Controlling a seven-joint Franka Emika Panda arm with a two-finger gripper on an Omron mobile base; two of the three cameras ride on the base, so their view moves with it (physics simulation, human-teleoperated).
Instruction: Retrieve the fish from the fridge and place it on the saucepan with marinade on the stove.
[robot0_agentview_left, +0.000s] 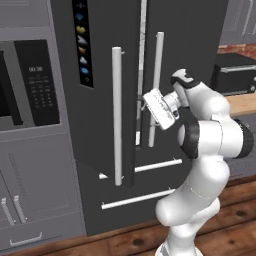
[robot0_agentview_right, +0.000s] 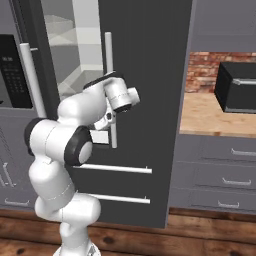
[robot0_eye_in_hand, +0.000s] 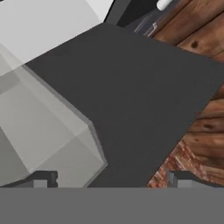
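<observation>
Two doors of the fridge (robot0_agentview_left: 100, 100) are seen standing upright, the left one swung partly open so that a narrow strip of white interior shows between them in the left base view; in the right base view more of the pale inside (robot0_agentview_right: 70, 45) is seen, with clear bins whose contents cannot be made out. Long silver bar handles (robot0_agentview_left: 117, 115) run vertically on both doors, and two horizontal bars mark the bottom drawers (robot0_agentview_left: 137, 197). The gripper (robot0_eye_in_hand: 109, 179) is held at the gap between the doors, beside the right door's handle (robot0_agentview_right: 109, 90), with its jaws spread wide and nothing between them; whether it touches the handle cannot be told. In the hand view the dark door edge (robot0_eye_in_hand: 140, 100) is seen slanting across, with a clear bin (robot0_eye_in_hand: 48, 131) to one side and wooden floor (robot0_eye_in_hand: 201, 39) beyond. A black toaster oven (robot0_agentview_right: 237, 87) is set on the wooden worktop (robot0_agentview_right: 210, 117) to the right of the fridge.
</observation>
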